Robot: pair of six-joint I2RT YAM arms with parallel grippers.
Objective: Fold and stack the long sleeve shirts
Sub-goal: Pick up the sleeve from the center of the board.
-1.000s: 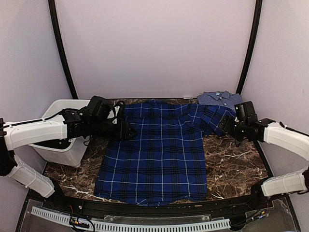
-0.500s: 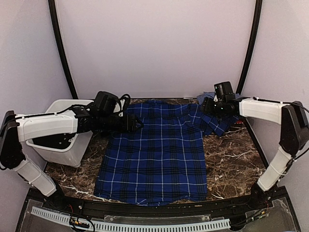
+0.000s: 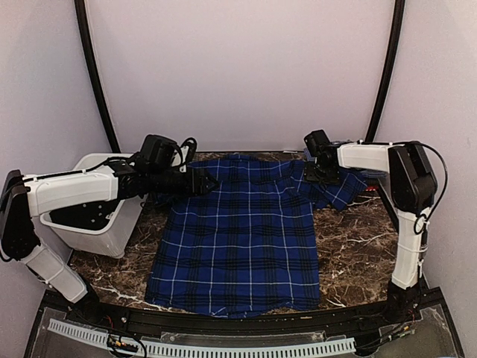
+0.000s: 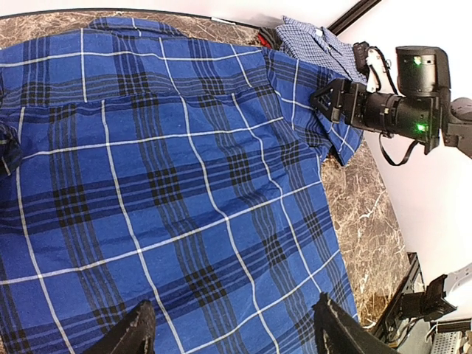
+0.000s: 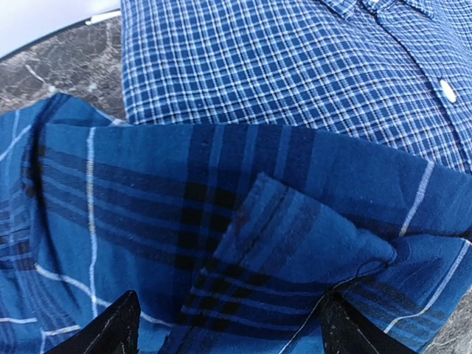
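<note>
I work at a dark marble-patterned table [image 3: 361,257] veined in white. Pale lilac walls [image 3: 238,67], evenly lit, close me in, with two black curved poles [image 3: 92,74] at the back corners. A white bin [image 3: 89,231] stands at my left.

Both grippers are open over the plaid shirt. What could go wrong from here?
1. The right gripper hangs over the bunched sleeve, which lies against the fine-check shirt; a deep pinch may catch both shirts.
2. The left gripper is over the flat plaid shirt, near the white bin; a one-sided pull could drag and wrinkle the body.
</note>
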